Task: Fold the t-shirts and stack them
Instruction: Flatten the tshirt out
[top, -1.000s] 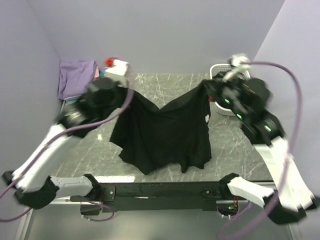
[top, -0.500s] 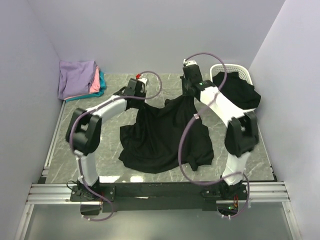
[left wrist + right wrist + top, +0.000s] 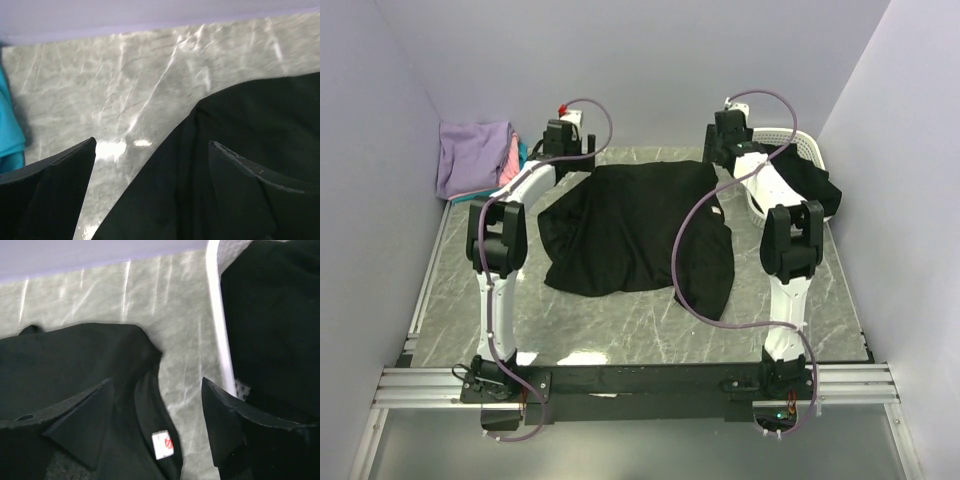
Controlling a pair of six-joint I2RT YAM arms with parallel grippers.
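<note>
Loose black cloth t-shirt (image 3: 640, 225), spread but rumpled on the grey marbled worktop (image 3: 620, 320), near its far edge. Left gripper (image 3: 152, 145) and right gripper (image 3: 156, 382) hover over the shirt's far corners, fingers spread, holding nothing. Step judged: laying flat, no fold yet made. Next move calls for grasping one side to fold it inward.

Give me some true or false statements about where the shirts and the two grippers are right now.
1. The black t-shirt lies spread on the table. True.
2. The right gripper has its fingers shut on the shirt. False: they stand apart above its far right corner.
3. The white basket holds black cloth. True.
4. The folded stack sits at the table's near right corner. False: it is at the far left corner.
5. The left gripper is open. True.
</note>
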